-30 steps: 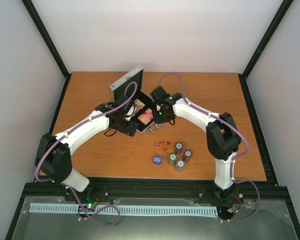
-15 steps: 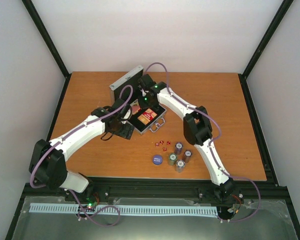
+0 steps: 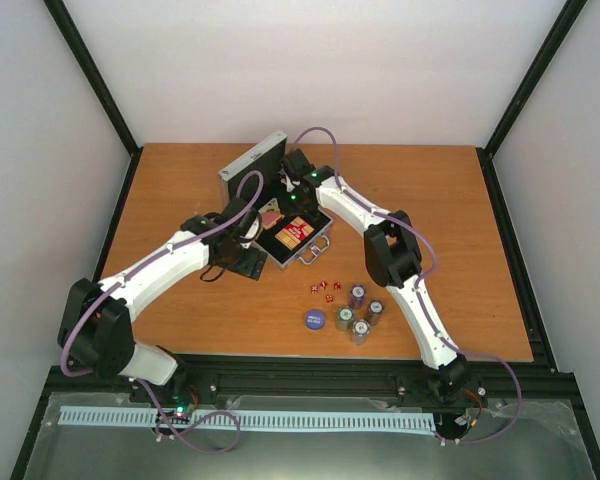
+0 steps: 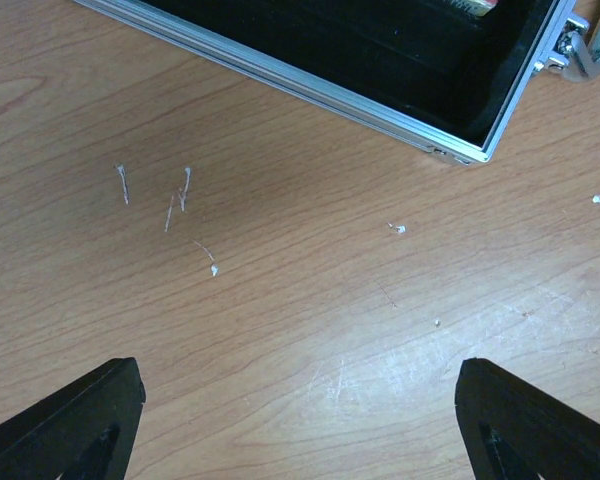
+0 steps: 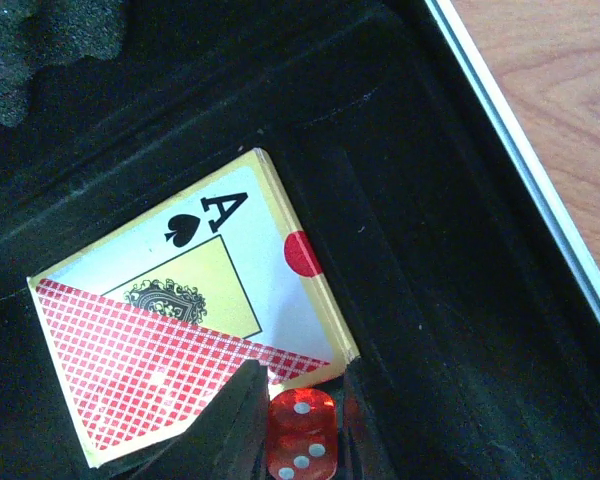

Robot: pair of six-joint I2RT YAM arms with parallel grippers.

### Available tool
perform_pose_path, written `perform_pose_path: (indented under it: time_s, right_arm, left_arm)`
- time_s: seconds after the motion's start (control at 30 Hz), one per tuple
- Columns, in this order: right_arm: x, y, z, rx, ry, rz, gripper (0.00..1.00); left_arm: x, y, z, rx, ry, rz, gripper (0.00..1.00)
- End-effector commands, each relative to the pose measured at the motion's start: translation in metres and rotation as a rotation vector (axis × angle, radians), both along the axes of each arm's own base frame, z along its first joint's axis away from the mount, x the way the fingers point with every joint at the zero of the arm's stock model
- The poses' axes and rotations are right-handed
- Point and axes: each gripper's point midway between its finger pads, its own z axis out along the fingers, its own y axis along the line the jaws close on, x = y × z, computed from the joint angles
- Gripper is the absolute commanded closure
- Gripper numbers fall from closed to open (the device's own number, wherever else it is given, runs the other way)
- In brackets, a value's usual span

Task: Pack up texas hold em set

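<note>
The silver case (image 3: 308,252) lies open, its lid (image 3: 252,158) raised at the back. A red-orange card deck (image 3: 293,232) lies in its black lining. My right gripper (image 3: 282,207) is over the case's back part. In the right wrist view it (image 5: 300,395) is opening around a red die (image 5: 300,432) just above a deck with an ace of spades face (image 5: 180,350). My left gripper (image 3: 242,262) is open and empty over bare table beside the case's left corner (image 4: 460,150). Loose dice (image 3: 325,288), chip stacks (image 3: 360,312) and the blue disc (image 3: 315,319) sit in front of the case.
The case's silver rim (image 5: 525,170) runs along the right of the right wrist view, with table beyond. Black frame posts stand at the table's back corners. A black cable loop (image 3: 217,270) lies by the left gripper.
My right arm has swung from the case's front edge back and left over the back of the case. My left arm has shifted slightly left.
</note>
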Motion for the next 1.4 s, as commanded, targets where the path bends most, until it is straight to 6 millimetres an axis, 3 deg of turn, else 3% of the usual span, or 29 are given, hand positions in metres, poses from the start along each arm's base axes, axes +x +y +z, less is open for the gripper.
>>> perform_pose_path:
  time_s: [0.0,0.33,0.5,0.6,0.7,0.8,0.93,1.07,1.2,1.37]
  right_arm:
    - [0.005,0.002,-0.013,0.002,0.001,-0.005,0.77]
    - [0.005,-0.008,0.000,-0.034,-0.022,-0.011,0.63]
    - [0.004,-0.016,0.037,-0.032,-0.094,-0.007,0.53]
    - [-0.007,-0.027,0.049,-0.059,-0.100,-0.001,0.51]
    - [-0.030,-0.042,0.057,-0.095,-0.095,0.012,0.47]
    - [-0.067,-0.058,0.052,-0.141,-0.062,0.056,0.45]
    - [-0.133,-0.079,0.026,-0.226,0.030,0.154,0.40]
    - [-0.182,-0.089,0.006,-0.289,0.085,0.243,0.38]
    - [-0.209,-0.091,-0.003,-0.331,0.095,0.306,0.41]
    - [-0.219,-0.095,-0.005,-0.338,0.087,0.327,0.43]
  left_arm:
    - [0.005,-0.001,0.000,-0.013,0.000,-0.006,0.12]
    - [0.010,0.002,-0.004,-0.014,0.010,-0.010,0.12]
    - [0.015,0.000,-0.004,-0.019,0.005,-0.011,0.12]
    - [0.019,-0.001,-0.005,-0.021,0.006,-0.008,0.12]
    - [0.021,-0.003,-0.007,-0.028,0.014,-0.003,0.11]
    - [0.024,-0.006,-0.006,-0.043,0.007,-0.004,0.11]
    - [0.026,-0.004,-0.008,-0.033,0.012,0.009,0.09]
    - [0.027,-0.005,-0.008,-0.043,0.014,0.015,0.08]
    - [0.028,-0.005,-0.008,-0.042,0.012,0.024,0.08]
    - [0.027,-0.004,-0.010,-0.041,0.014,0.031,0.08]
